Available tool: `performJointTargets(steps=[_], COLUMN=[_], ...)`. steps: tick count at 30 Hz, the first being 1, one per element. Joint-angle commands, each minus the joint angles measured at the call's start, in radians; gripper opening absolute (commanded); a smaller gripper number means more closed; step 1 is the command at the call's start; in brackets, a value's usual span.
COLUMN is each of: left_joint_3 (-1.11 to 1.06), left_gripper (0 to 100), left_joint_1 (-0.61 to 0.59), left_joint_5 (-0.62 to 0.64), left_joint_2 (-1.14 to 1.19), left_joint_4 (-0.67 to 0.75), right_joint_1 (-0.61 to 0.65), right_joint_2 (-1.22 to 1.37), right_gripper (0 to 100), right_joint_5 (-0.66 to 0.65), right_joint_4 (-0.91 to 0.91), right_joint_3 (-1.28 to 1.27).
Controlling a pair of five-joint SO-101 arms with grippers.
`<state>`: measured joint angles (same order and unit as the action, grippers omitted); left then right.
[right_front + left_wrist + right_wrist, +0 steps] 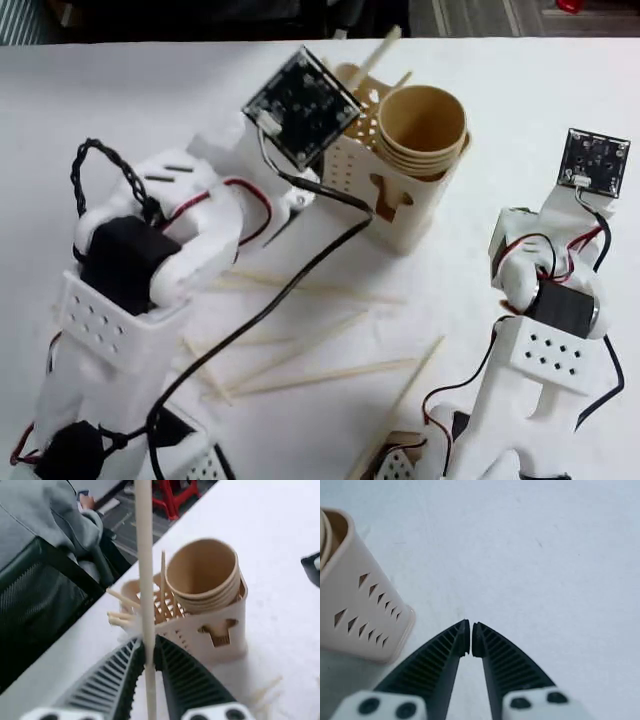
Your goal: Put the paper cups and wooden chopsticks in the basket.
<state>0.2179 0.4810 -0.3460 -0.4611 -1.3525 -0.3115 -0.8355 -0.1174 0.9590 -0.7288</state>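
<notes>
On the white table (pixel 530 120), my left gripper (pixel 150 656) clamps a chopstick (pixel 144 570) upright by the basket (pixel 235 647). I should lift it over the rim, clear of the cups (pixel 202 572). My right gripper (pixel 470 639) hangs closed, empty.

It looked like a robotics lab or office workroom: a white tabletop (pixel 520 90) carried plastic arms (pixel 150 270) with bare camera boards (pixel 300 105) and loose wiring (pixel 262 314), while a black mesh chair (pixel 30 605) and a red stool (pixel 170 500) stood beside it.
</notes>
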Motion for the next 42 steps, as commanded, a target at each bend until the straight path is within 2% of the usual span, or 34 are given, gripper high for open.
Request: performJointTargets(steps=[1,9,16,20,23,28,33,40,42], left_joint_3=[0.035,0.009,0.018,0.011,0.012,0.009,0.023,0.1,0.101], left_gripper=[2,2,2,2,2,4,24,21,21], left_joint_1=[-0.008,-0.002,-0.028,-0.05,-0.065,-0.097,-0.113,-0.113,-0.111], left_joint_5=[0.031,0.049,0.288,0.331,0.35,0.345,0.353,0.336,0.264], left_joint_2=[-0.035,0.035,0.22,0.325,0.404,0.479,0.479,0.387,0.344], left_joint_4=[0.186,0.485,0.694,0.809,0.838,0.813,0.69,0.416,0.328], right_joint_1=[-0.005,-0.004,-0.004,-0.004,-0.004,-0.004,-0.002,-0.002,-0.002], right_joint_2=[-0.019,-0.019,-0.019,-0.019,-0.019,-0.019,-0.019,-0.019,-0.019], right_gripper=[2.8,2.8,2.8,2.8,2.8,2.8,2.8,2.8,2.8], right_joint_5=[0.006,0.006,0.006,0.006,0.006,0.006,0.006,0.006,0.006], right_joint_4=[-0.016,-0.016,-0.016,-0.016,-0.016,-0.016,-0.016,-0.031,-0.067], right_joint_3=[0.006,0.006,0.005,0.005,0.005,0.005,0.005,-0.014,-0.038])
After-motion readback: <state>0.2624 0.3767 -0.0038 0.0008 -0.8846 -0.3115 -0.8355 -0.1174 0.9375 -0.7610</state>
